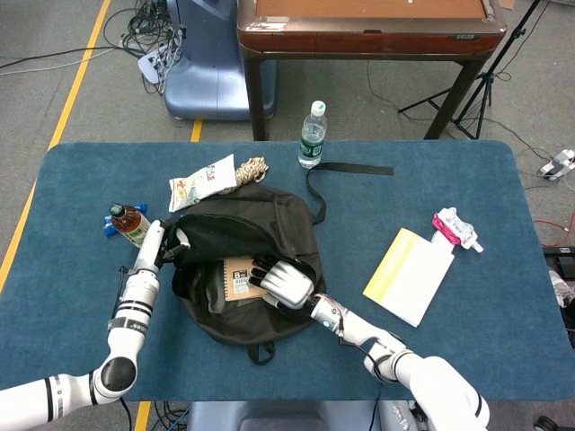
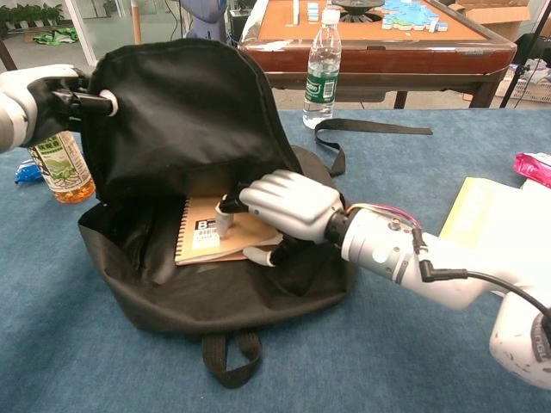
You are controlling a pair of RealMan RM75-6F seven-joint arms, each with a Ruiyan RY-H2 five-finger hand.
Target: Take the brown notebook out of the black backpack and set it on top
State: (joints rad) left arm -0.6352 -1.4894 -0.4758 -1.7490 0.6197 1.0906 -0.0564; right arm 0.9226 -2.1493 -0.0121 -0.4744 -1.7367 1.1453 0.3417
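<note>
- Brown notebook point(image 2: 209, 238) sat inside black backpack point(image 2: 185, 129), spiral edge on its left side in chest view, white label near lower left; also seen in head view point(image 1: 237, 277) through the bag opening.
- Right hand point(image 2: 280, 206) reached into the opening, fingers on top of the notebook cover, thumb tucked under its lower right edge: clamped on notebook. Same hand in head view point(image 1: 283, 280).
- Notebook lay flat-ish, slightly tilted, not clear of the bag; nothing set on top of the backpack.
- Left hand point(image 2: 47, 95) at the bag's upper left edge, fingers closed on the flap, holding it lifted and open. Head view point(image 1: 166, 244) showed the same hand at the left rim of the bag.
- Backpack rested near centre of blue table point(image 1: 467, 323), flap raised, carry loop pointing toward the robot, black strap point(image 1: 350, 169) trailing off behind toward the far edge.
- Tea bottle point(image 2: 58, 165) stood just beside the left hand, left of the bag.
- Clear water bottle point(image 1: 311, 136) upright behind the bag, near the far edge.
- Snack packet point(image 1: 202, 181) and coil of rope point(image 1: 252, 168) lay just behind the bag on the left.
- Yellow-and-white booklet point(image 1: 409, 275) lay well to the right of the bag; pink pouch point(image 1: 455, 227) touching or just beside its far corner, contact not clear.
- Wooden table point(image 1: 368, 27) stood beyond the blue one.
</note>
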